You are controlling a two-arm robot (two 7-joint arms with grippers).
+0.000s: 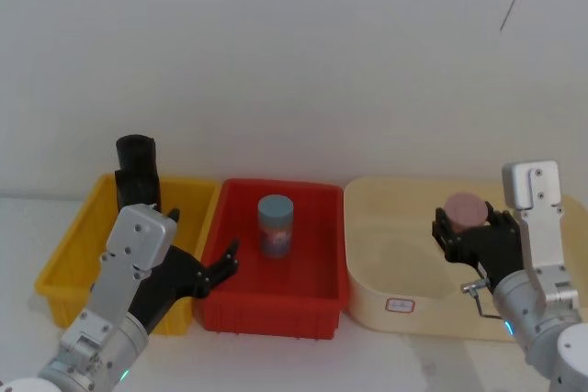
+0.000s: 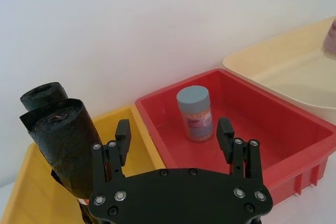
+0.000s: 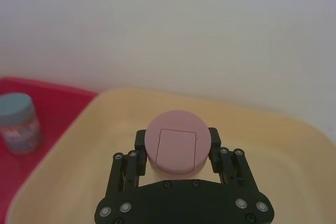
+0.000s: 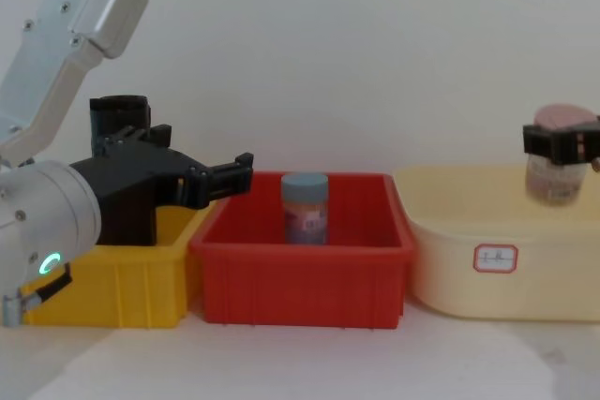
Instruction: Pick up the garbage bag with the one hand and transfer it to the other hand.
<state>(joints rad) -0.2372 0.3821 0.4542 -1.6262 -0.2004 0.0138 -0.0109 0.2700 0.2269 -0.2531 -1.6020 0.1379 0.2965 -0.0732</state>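
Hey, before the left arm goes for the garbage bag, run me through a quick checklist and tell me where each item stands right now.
1. Left gripper open: ok, its fingers are spread wide.
2. Garbage bag between those fingers: not ok, it stands beside one finger, outside the gap.
3. Bag upright in the yellow bin: ok.
4. Right gripper free to receive the bag: not ok, it is shut on a pink-lidded jar above the cream bin.
5. Blue-lidded jar out of the way: ok, it stands in the red bin, apart from the bag.
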